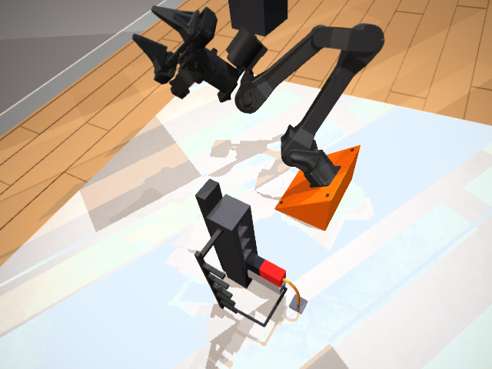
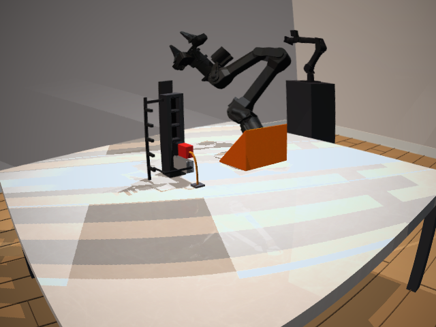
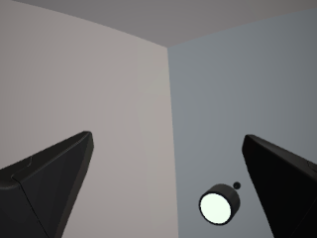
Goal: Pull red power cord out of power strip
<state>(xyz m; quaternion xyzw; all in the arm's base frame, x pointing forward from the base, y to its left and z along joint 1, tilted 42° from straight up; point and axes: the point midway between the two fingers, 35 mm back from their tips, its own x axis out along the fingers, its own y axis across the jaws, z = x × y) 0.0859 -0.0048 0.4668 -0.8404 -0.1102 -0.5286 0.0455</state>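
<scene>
The power strip (image 1: 231, 254) (image 2: 167, 137) is a dark upright block with sockets down one side. The red plug (image 1: 272, 273) (image 2: 184, 150) is at its lowest visible socket, its black inner end against the strip; how deep it sits is hidden. A thin orange cord (image 1: 294, 287) (image 2: 196, 169) curves from the plug down to a small grey plate (image 1: 297, 304) (image 2: 197, 184) on the table. My gripper (image 1: 143, 21) (image 2: 176, 39) (image 3: 168, 141) is open and empty, high above the strip, pointing up and away, touching neither plug, cord nor strip.
A thin black frame with pegs (image 1: 250, 318) (image 2: 146, 133) stands beside the strip. A small clear block (image 2: 190, 165) is under the plug. My arm stands on an orange wedge base (image 1: 302, 217) (image 2: 264, 148). A second arm (image 2: 314, 58) stands on a dark pedestal (image 2: 299, 109) behind.
</scene>
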